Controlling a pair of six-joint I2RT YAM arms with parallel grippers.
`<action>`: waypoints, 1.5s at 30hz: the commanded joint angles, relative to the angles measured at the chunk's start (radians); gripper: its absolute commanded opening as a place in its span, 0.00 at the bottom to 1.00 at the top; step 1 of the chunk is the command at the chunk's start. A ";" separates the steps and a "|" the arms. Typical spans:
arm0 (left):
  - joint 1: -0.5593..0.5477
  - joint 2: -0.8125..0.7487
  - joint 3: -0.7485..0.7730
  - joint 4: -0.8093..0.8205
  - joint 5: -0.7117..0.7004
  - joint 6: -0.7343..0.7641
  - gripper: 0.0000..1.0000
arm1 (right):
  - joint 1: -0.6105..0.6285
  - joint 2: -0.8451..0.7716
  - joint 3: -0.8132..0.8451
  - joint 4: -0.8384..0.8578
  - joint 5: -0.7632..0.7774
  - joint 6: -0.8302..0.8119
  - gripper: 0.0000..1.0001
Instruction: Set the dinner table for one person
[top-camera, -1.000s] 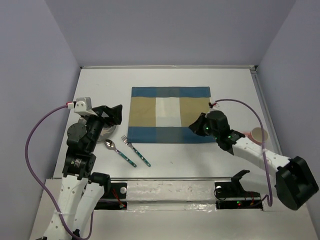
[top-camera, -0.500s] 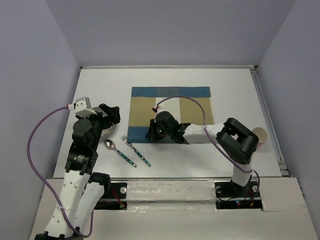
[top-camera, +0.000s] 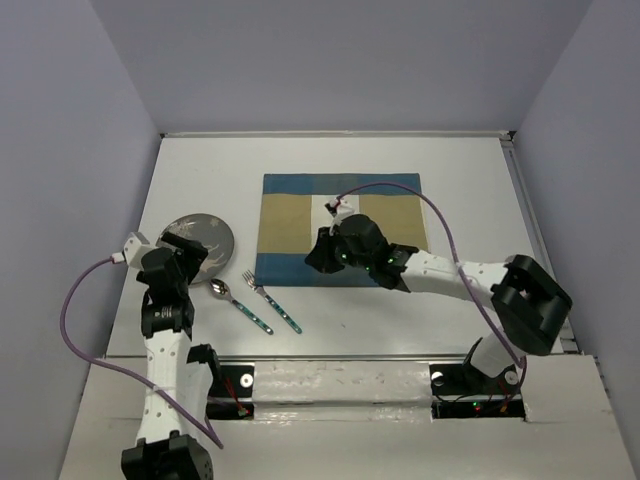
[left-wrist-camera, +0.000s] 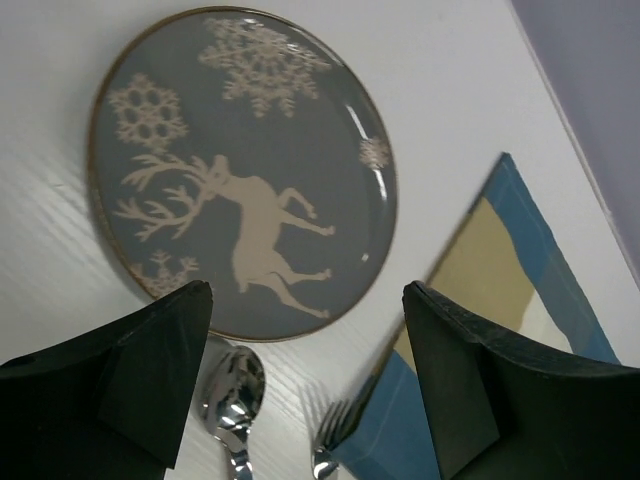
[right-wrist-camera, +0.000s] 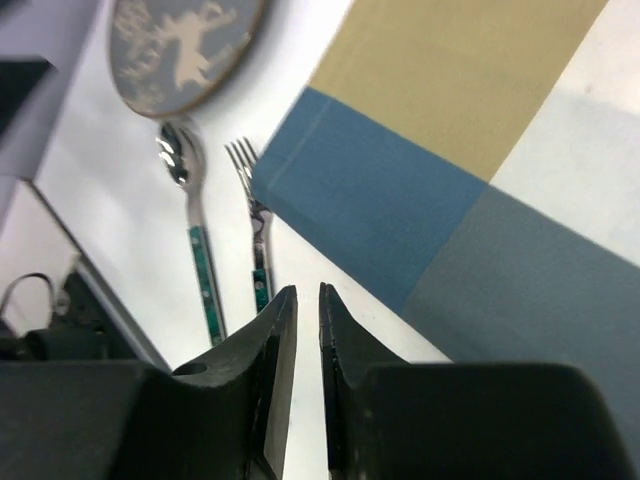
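While the left gripper (left-wrist-camera: 305, 300) gapes empty — plate (left-wrist-camera: 240, 170) just ahead, likely its target — the right gripper (right-wrist-camera: 306, 292) hovers nearly closed, empty.

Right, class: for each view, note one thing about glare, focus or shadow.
Left wrist: a white glare streak on the plate near its right rim, bright reflections in the spoon. Right wrist: the right jaws are dark and soft-edged, the placemat sharper. Top external: even light, only faint shadows on the table.
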 joint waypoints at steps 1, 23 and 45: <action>0.069 0.044 -0.020 -0.006 -0.040 -0.053 0.88 | -0.076 -0.101 -0.062 0.002 -0.070 -0.045 0.24; 0.210 0.485 -0.265 0.582 0.076 -0.263 0.55 | -0.145 -0.275 -0.168 0.002 -0.144 -0.036 0.27; 0.213 0.483 -0.327 1.025 0.188 -0.412 0.00 | -0.145 -0.368 -0.199 -0.020 -0.133 -0.007 0.27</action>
